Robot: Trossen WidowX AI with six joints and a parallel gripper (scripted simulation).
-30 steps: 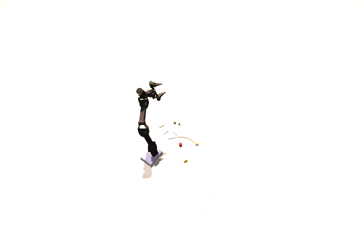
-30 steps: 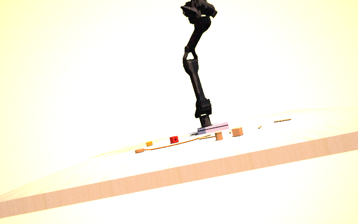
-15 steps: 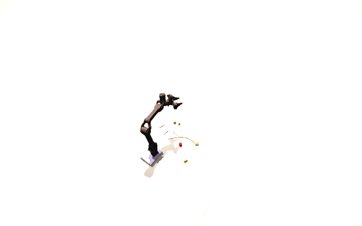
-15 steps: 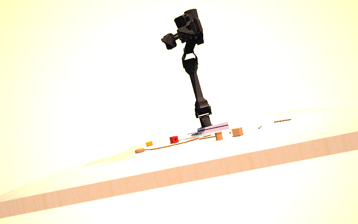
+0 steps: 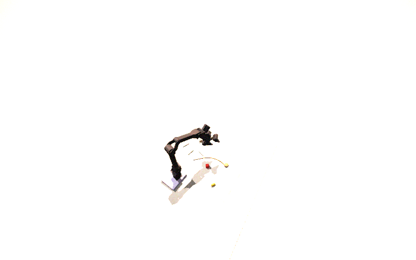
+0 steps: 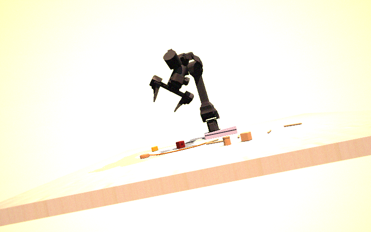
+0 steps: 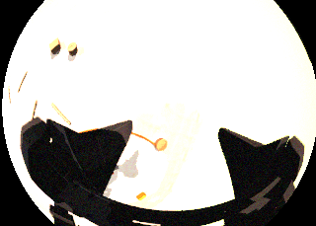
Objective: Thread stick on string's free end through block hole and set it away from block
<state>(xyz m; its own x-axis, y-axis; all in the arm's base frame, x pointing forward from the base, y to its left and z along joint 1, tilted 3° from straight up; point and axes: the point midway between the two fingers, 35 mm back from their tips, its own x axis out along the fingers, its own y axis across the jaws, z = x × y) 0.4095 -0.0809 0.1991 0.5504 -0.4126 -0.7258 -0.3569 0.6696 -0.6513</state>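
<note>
from my remote station, the desk (image 5: 225, 175) (image 6: 181, 178) (image 7: 173, 88) is the biggest thing i have, its near edge slanting across the exterior view. the arm (image 5: 186, 137) (image 6: 201, 89) bends over it from a pale base plate (image 5: 173, 188) (image 6: 235, 130). my gripper (image 5: 210, 143) (image 6: 164, 106) (image 7: 178, 129) hangs above the desk, fingers spread wide with nothing between them. of the small things, the tan cube (image 5: 200, 141) (image 6: 245, 136) (image 7: 55, 43) sits toward the near edge, with the tan cylinder (image 6: 226, 140) (image 7: 72, 47) just beside it. the red block (image 5: 207, 166) (image 6: 179, 144), its hole showing in the exterior view, lies farther from that edge than the string does. the round button (image 5: 226, 165) (image 6: 144, 155) (image 7: 161, 144) lies flat, nearer the desk's left corner in that view, and the yellow piece (image 5: 213, 184) (image 6: 154, 148) (image 7: 141, 196) is beyond it from the near edge. the string (image 5: 216, 159) (image 6: 178, 149) (image 7: 143, 137) curves past the block, outside its hole, to the thin stick (image 5: 197, 159), which lies on the desk. loose sticks (image 5: 186, 145) (image 6: 292, 124) (image 7: 61, 113) are scattered nearby, apart from the string.
</note>
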